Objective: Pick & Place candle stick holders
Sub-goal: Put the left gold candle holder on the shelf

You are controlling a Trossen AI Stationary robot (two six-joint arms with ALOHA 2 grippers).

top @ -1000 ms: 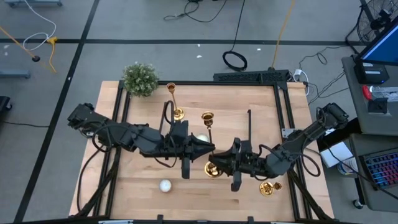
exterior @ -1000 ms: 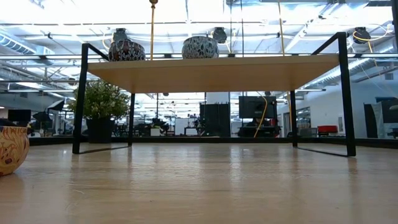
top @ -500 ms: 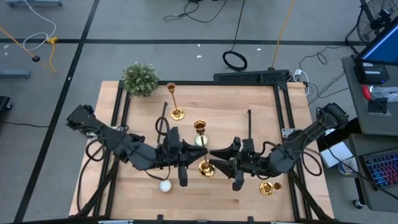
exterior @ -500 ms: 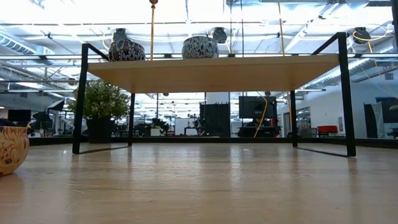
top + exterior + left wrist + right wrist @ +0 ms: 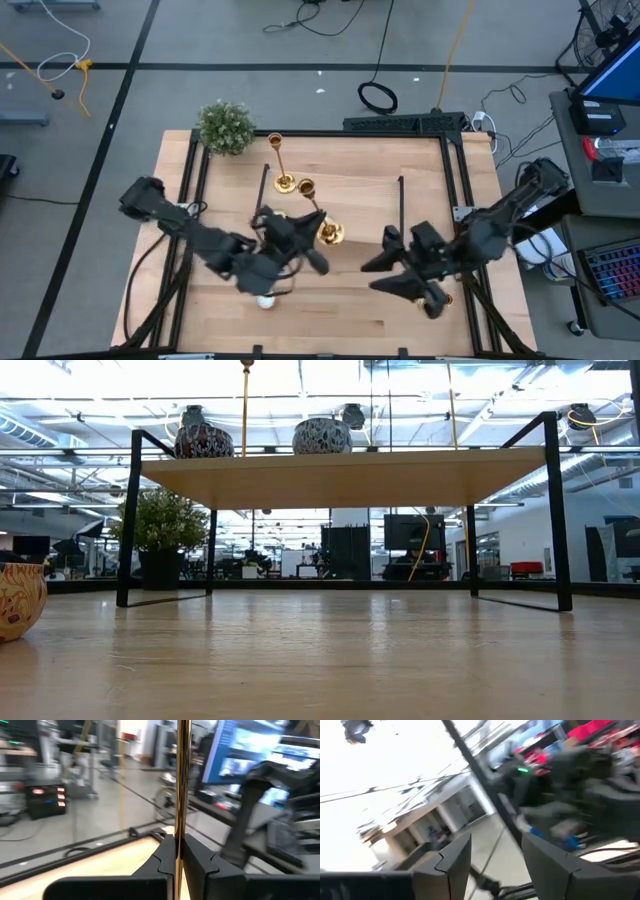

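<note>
Jaws of the left gripper [image 5: 176, 860] pinch a gold candlestick [image 5: 316, 214] stem mid-table; right gripper [image 5: 492, 855] sits spread, empty. I'd keep it upright, lower slowly beside the standing one [image 5: 279, 163]

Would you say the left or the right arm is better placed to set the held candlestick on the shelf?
Left, probably. The left gripper is shut on the candlestick stem, while the right gripper is open, empty and farther right.
</note>
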